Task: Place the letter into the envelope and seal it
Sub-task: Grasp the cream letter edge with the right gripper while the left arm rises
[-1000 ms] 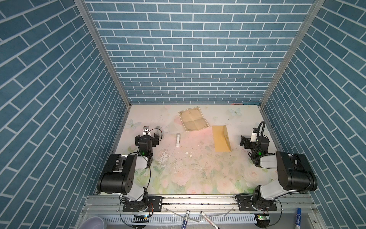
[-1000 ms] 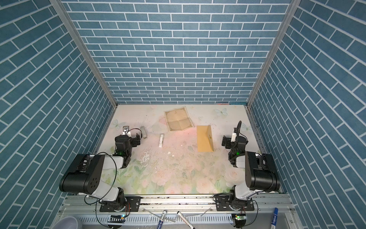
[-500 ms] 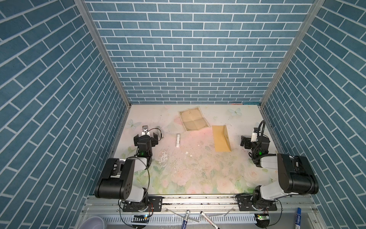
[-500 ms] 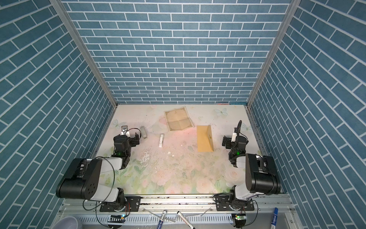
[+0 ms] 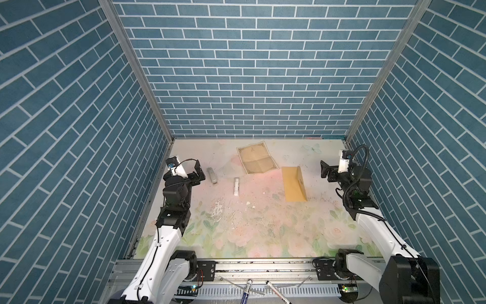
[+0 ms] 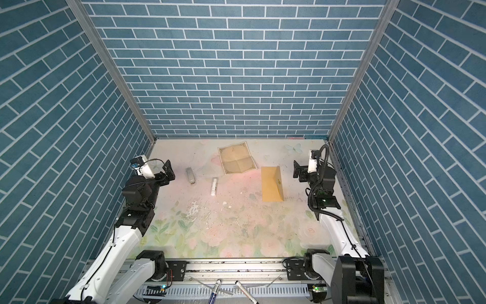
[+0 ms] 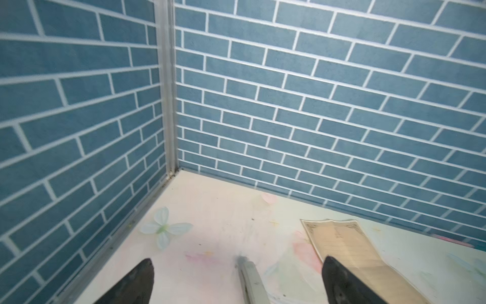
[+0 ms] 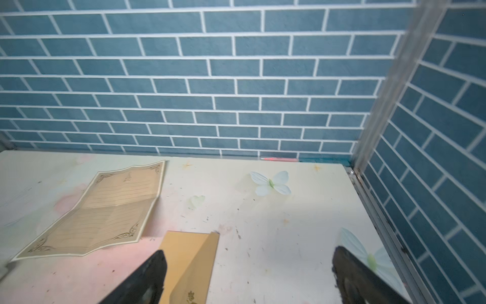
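Observation:
The letter (image 5: 257,161) (image 6: 237,161), a beige creased sheet with a dark ornamental border, lies flat near the back wall. It also shows in the left wrist view (image 7: 349,244) and the right wrist view (image 8: 105,210). The mustard envelope (image 5: 293,184) (image 6: 271,184) (image 8: 189,258) lies to its right, its flap folded over along the right side with a small dark print on it. My left gripper (image 5: 197,172) (image 6: 168,172) (image 7: 238,260) is open and empty by the left wall. My right gripper (image 5: 326,171) (image 6: 298,171) (image 8: 249,251) is open and empty, right of the envelope.
A grey stapler-like object (image 5: 212,175) (image 6: 190,175) (image 7: 252,279) lies just ahead of the left gripper. A white tube (image 5: 236,186) (image 6: 214,186) lies between it and the envelope. Blue brick walls close three sides. Markers (image 5: 246,289) lie on the front rail.
Both arms have unfolded from their crouched pose, carrying both grippers up and toward the back wall. Letter, envelope and the small objects have not moved.

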Available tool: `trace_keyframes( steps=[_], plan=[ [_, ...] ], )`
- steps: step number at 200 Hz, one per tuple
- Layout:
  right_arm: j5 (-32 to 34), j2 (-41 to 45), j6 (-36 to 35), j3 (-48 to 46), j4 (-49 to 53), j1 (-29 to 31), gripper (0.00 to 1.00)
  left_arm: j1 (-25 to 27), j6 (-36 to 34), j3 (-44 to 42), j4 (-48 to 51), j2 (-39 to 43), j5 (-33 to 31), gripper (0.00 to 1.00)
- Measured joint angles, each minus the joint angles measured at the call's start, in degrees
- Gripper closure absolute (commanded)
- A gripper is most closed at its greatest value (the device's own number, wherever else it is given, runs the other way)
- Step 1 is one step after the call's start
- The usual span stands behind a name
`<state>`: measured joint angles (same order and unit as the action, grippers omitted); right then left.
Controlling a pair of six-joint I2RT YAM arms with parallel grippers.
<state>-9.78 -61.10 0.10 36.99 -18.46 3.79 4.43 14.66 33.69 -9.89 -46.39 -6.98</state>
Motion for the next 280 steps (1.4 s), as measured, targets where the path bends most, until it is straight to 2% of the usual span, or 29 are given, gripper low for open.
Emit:
trace_keyframes(
  steps=[33,67,112,150,185,227,280],
  plan=[
    [-0.7,-0.9,-7.6,6.0,6.6,9.2,0.03,0.0,3.8,1.7,8.6,0.2,7.4,0.00],
    [0.7,-6.0,-16.2,10.9,10.1,17.8,0.03,0.0,6.8,1.7,13.2,0.2,13.1,0.00],
    [6.7,-17.9,-28.5,16.7,12.5,28.7,0.01,0.0,9.7,1.6,14.0,-0.2,17.5,0.00],
    [13.4,-30.5,-38.3,21.2,10.7,36.5,0.01,0.1,11.8,1.0,13.9,-0.5,20.0,0.00],
    [18.0,-40.7,-45.3,23.7,7.4,40.6,0.01,0.1,12.7,1.0,13.4,-0.5,21.1,0.00],
    [23.1,-49.7,-51.3,26.5,1.6,41.4,0.02,0.1,13.1,0.7,13.0,-0.5,21.7,0.00],
    [27.9,-56.4,-56.8,28.9,-6.0,41.4,0.13,0.1,13.2,0.4,12.6,-0.5,21.7,0.00]
  ],
)
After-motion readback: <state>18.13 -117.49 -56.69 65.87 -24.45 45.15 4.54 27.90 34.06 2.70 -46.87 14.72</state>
